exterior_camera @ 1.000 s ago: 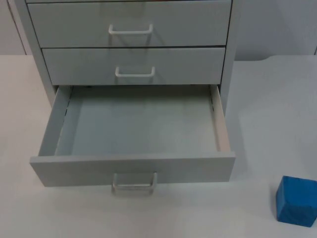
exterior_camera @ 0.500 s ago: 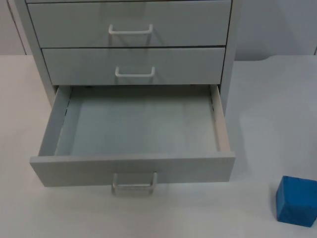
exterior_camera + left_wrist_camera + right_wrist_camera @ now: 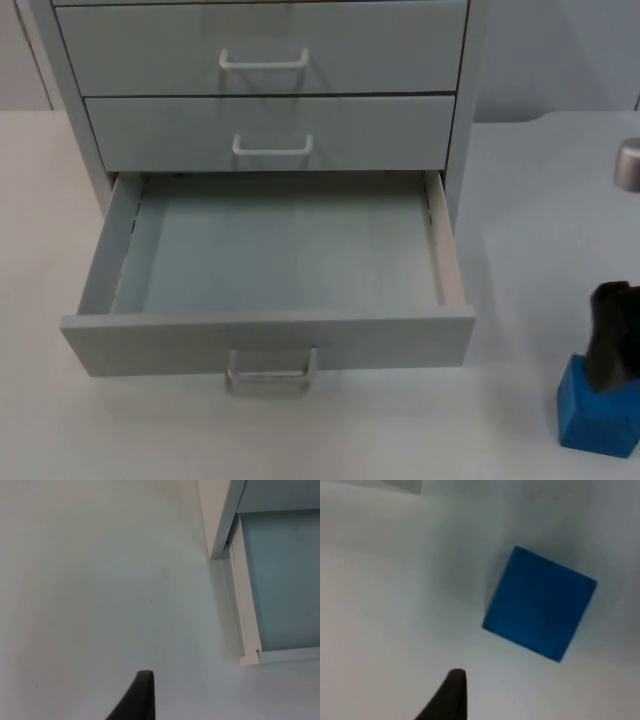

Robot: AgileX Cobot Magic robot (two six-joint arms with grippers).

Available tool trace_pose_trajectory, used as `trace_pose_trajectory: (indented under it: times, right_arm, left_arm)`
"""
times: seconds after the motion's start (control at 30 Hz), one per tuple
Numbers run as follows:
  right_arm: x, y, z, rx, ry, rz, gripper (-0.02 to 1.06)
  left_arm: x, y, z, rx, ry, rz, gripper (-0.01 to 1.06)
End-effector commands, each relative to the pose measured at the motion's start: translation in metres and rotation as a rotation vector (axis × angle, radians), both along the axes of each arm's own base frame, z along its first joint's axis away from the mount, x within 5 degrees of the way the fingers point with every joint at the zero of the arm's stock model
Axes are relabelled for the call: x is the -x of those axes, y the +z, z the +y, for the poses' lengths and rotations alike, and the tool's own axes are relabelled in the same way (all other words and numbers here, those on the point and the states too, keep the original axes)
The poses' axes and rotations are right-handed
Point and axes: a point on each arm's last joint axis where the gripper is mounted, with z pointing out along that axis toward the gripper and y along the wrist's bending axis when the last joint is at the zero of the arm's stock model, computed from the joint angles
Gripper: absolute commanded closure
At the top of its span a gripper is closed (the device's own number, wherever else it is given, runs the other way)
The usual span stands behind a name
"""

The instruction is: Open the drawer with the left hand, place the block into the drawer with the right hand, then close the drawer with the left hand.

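Drawer [image 3: 270,340] of the pale grey cabinet [image 3: 265,75], the lowest one, stands pulled out on the white table top [image 3: 520,250]. Blue cube block [image 3: 597,420] sits at its four o'clock. Right gripper [image 3: 612,345] hovers just above the block; whether its fingers are spread I cannot tell. Left gripper [image 3: 137,700] waits beside the drawer, state unclear.

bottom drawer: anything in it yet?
Empty. The open bottom drawer shows only bare floor; the blue block sits on the table, under the right gripper.
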Motion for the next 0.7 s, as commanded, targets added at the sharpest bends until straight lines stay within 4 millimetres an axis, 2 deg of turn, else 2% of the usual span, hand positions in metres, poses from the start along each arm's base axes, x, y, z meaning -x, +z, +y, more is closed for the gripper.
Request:
trace_pose_trajectory:
  times: [0.0, 0.2, 0.37, 0.43, 0.47, 0.5, 0.57, 0.6, 0.67]
  right_arm:
    - [-0.011, -0.009, 0.008, -0.006, -0.011, -0.004, -0.01]
    - [-0.028, -0.035, 0.02, -0.005, -0.049, 0.032, 0.0]
    - [-0.033, -0.059, 0.024, -0.009, -0.081, 0.059, 0.0]
    - [-0.034, -0.068, 0.024, -0.003, -0.088, 0.074, 0.03]
    - [-0.034, -0.068, 0.024, -0.003, -0.088, 0.074, 0.03]
    - [-0.034, -0.07, 0.024, 0.001, -0.086, 0.077, 0.06]
    - [-0.035, -0.074, 0.025, 0.0, -0.085, 0.079, 0.19]
    - [-0.035, -0.074, 0.025, 0.0, -0.085, 0.079, 0.19]
    - [-0.036, -0.074, 0.026, -0.01, -0.085, 0.068, 0.35]
  left_arm:
    - [0.0, 0.0, -0.001, 0.026, 0.01, -0.006, 0.0]
    - [0.0, 0.0, -0.002, 0.038, 0.008, -0.006, 0.0]
    - [0.0, 0.0, -0.002, 0.038, 0.008, -0.006, 0.0]
    - [0.0, 0.0, -0.002, 0.038, 0.008, -0.006, 0.0]
    - [0.0, 0.0, -0.002, 0.038, 0.008, -0.006, 0.0]
    - [0.0, 0.0, -0.002, 0.038, 0.008, -0.006, 0.0]
    - [0.0, 0.0, -0.002, 0.038, 0.008, -0.006, 0.0]
    - [0.0, 0.0, -0.002, 0.038, 0.008, -0.006, 0.0]
    - [0.0, 0.0, -0.002, 0.038, 0.008, -0.006, 0.0]
